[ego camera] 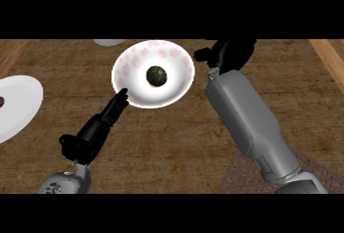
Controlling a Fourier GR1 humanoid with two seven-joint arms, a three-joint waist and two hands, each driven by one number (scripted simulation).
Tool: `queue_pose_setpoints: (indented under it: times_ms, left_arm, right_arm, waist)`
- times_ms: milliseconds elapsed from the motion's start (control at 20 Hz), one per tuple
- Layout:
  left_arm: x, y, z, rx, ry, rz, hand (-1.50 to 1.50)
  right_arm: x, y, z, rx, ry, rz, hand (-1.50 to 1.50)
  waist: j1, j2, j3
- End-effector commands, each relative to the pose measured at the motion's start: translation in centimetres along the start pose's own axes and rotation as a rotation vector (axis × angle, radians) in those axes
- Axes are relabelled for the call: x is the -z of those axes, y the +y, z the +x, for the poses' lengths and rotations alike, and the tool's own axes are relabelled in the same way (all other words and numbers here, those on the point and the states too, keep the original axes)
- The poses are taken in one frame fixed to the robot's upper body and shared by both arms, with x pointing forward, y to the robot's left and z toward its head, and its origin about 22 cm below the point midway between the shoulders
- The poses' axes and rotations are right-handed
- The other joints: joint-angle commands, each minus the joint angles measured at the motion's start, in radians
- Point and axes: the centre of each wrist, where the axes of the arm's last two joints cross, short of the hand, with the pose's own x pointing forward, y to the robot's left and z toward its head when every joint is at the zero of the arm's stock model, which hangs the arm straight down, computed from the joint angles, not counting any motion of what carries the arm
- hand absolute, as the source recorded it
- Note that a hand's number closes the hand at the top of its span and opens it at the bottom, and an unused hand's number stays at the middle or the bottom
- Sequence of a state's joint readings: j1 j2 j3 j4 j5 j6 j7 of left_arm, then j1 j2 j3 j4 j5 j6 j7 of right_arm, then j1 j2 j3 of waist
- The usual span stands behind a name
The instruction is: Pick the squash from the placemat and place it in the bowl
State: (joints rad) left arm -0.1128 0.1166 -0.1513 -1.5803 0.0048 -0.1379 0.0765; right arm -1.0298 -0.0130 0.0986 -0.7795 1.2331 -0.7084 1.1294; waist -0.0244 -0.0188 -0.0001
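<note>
A small dark green squash lies in the middle of a white bowl with pink blotches on its rim, at the top centre of the head view. My right hand is just right of the bowl, at the top edge, its fingers relaxed and holding nothing. My left hand stretches up from the lower left, fingers straight, its fingertips touching the bowl's lower left rim. A patterned placemat shows at the lower right, partly under my right forearm.
A white plate with something dark red on it sits at the left edge. Part of another white dish peeks in at the top. Light wooden strips run along the far left and far right of the brown counter.
</note>
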Motion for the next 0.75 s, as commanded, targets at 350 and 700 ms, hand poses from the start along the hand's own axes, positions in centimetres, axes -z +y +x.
queue_pose_setpoints:
  times_ms: [350, 700]
  left_arm:
    - [-1.3, 0.9, -0.4, -0.015, 0.038, 0.054, 0.0]
    - [-1.3, 1.6, -0.3, -0.006, 0.012, 0.059, 0.0]
  right_arm:
    - [-1.2, -2.8, -8.0, 0.252, 0.228, -0.171, -1.5]
    - [-6.6, -7.1, -14.8, 0.285, 0.242, -0.133, -1.5]
  waist:
    - [-0.061, -0.019, 0.0]
    - [-0.06, -0.01, -0.001]
